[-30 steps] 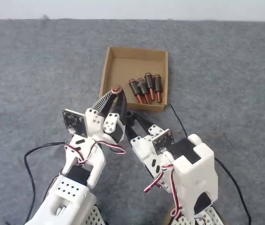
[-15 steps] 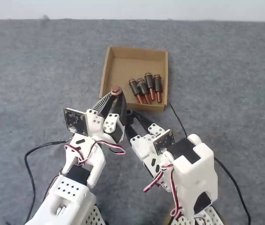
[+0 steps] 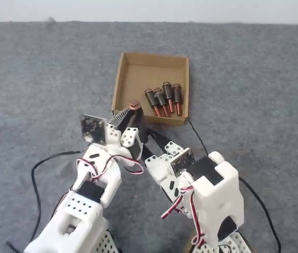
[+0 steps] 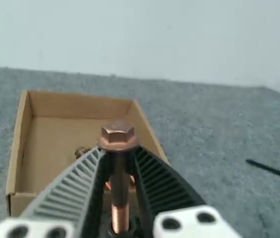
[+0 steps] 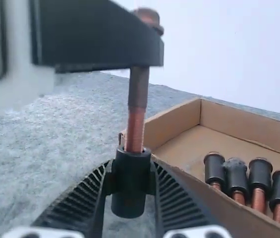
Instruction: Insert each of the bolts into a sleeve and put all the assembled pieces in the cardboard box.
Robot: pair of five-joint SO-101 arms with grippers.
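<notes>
Left gripper (image 4: 116,156), clamped on the bolt (image 4: 116,136), has moved down by the cardboard box's (image 3: 118,84) 7 o'clock corner, its tip now entering the sleeve (image 5: 131,183) pinched in the right gripper (image 5: 130,174) (four finished pieces (image 3: 163,100) boxed), so insertion looks underway.

Left arm extended forward, left gripper (image 3: 132,110) clamped on an upright bolt (image 4: 116,138) | right arm alongside, right gripper (image 3: 146,130) just below it, clamped on a sleeve (image 5: 130,186) | both wrists angled close together.

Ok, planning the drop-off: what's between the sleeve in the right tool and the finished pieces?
Just the near wall of the cardboard box, as the right wrist view shows.
</notes>
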